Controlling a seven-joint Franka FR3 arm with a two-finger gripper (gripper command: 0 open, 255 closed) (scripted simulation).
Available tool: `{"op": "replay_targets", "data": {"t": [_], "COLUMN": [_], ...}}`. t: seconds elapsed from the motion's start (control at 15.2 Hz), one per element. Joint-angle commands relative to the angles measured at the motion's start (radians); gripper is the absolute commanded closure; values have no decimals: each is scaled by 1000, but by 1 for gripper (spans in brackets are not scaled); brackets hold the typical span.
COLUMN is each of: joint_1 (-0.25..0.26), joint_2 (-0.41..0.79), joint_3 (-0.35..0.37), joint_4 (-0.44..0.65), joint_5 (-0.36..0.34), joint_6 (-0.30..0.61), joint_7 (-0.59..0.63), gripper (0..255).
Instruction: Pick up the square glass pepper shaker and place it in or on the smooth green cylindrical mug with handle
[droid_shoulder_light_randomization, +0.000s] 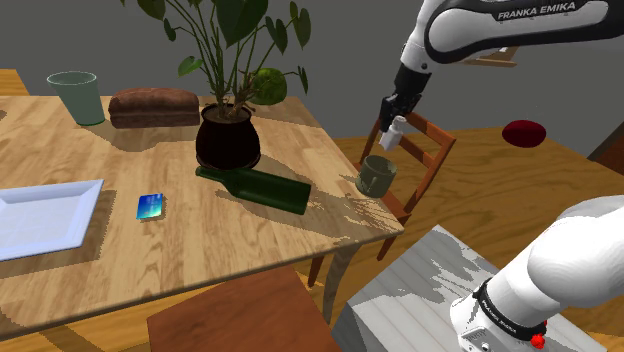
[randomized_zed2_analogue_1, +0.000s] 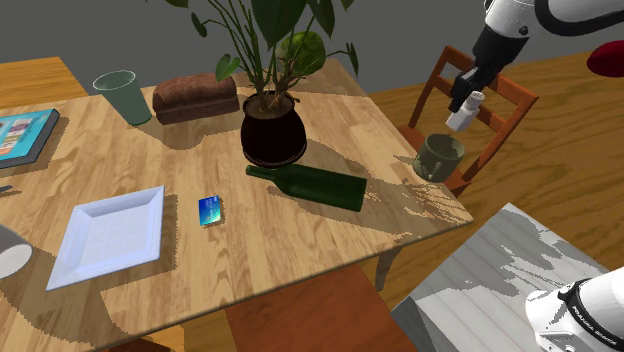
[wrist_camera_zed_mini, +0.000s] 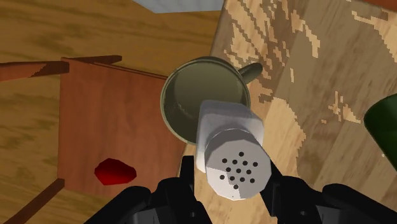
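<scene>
My black gripper (droid_shoulder_light_randomization: 397, 122) is shut on the white square pepper shaker (droid_shoulder_light_randomization: 393, 132), held in the air above the olive-green mug (droid_shoulder_light_randomization: 377, 175). The mug stands at the table corner a little right of the shoulder view's centre. From the second exterior view the shaker (randomized_zed2_analogue_1: 463, 111) hangs tilted in the gripper (randomized_zed2_analogue_1: 468, 97), above and a little right of the mug (randomized_zed2_analogue_1: 438, 156). Looking along the hand, the shaker (wrist_camera_zed_mini: 229, 147) with its perforated cap sits clasped between the fingers (wrist_camera_zed_mini: 281, 191), directly over the open mouth of the mug (wrist_camera_zed_mini: 191, 95), whose handle points away from the chair.
A dark green bottle (droid_shoulder_light_randomization: 257, 186) lies on the wooden table (droid_shoulder_light_randomization: 120, 260) beside a potted plant (droid_shoulder_light_randomization: 227, 135). A wooden chair (droid_shoulder_light_randomization: 415, 160) stands just past the mug's corner. Farther off are a loaf (droid_shoulder_light_randomization: 153, 106), a pale green cup (droid_shoulder_light_randomization: 78, 96), a white plate (droid_shoulder_light_randomization: 40, 215) and a small blue card (droid_shoulder_light_randomization: 151, 205).
</scene>
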Motion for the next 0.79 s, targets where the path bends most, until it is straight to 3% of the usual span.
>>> {"op": "replay_targets", "data": {"t": [0.0,0.73], "joint_1": [0,-1], "joint_2": [3,44], "joint_3": [-1,2], "joint_4": [-25,-139], "joint_5": [-1,-4], "joint_6": [29,184], "joint_7": [-1,5], "gripper": [255,255]}}
